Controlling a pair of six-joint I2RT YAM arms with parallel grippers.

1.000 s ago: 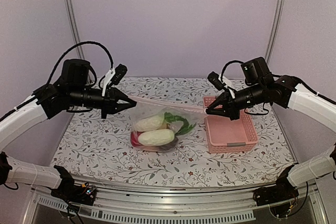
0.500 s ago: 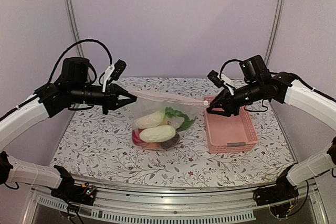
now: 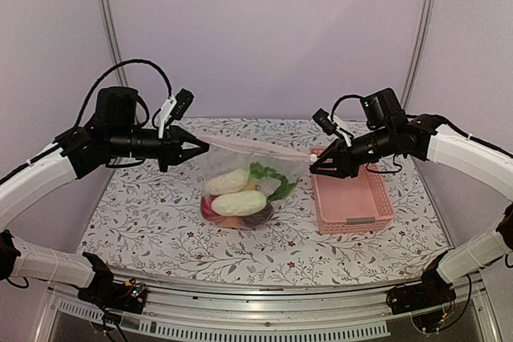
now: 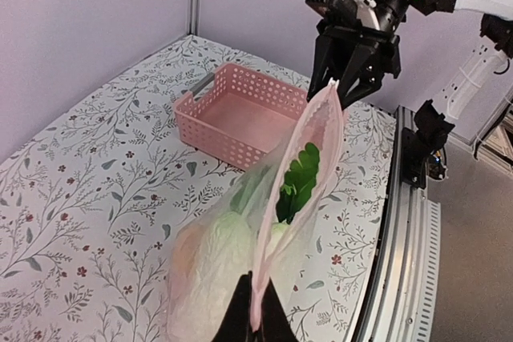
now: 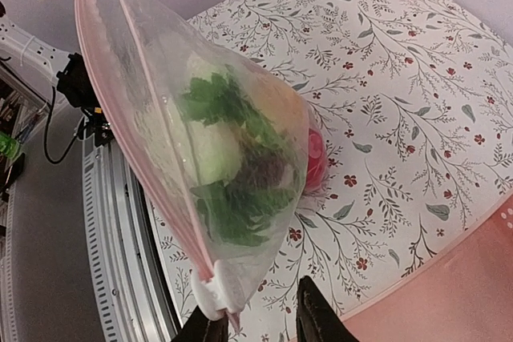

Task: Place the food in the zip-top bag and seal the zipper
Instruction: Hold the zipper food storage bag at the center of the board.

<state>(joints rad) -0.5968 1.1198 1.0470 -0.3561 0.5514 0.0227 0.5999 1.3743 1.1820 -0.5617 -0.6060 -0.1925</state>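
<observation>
Currently: zip-top bag (image 3: 234, 172), limp slick film sagging with food (image 3: 239, 203), midway between tabletop's left and right edges; I'm at zipper (image 3: 256, 149) ends, left gripper (image 3: 203, 146) clamped and right gripper (image 3: 314, 168) closing.

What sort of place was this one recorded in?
Probably a lab robot cell rather than a kitchen: bare panel walls on metal posts, a floral-print table with an aluminium rail along its front, and toy food in a zip-top bag.

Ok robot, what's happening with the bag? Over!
Left fingers pinch one zipper end. Right fingers at slider end, grip unclear. Food in bag, zipper looks open. Basket beside, nothing blocking.
</observation>
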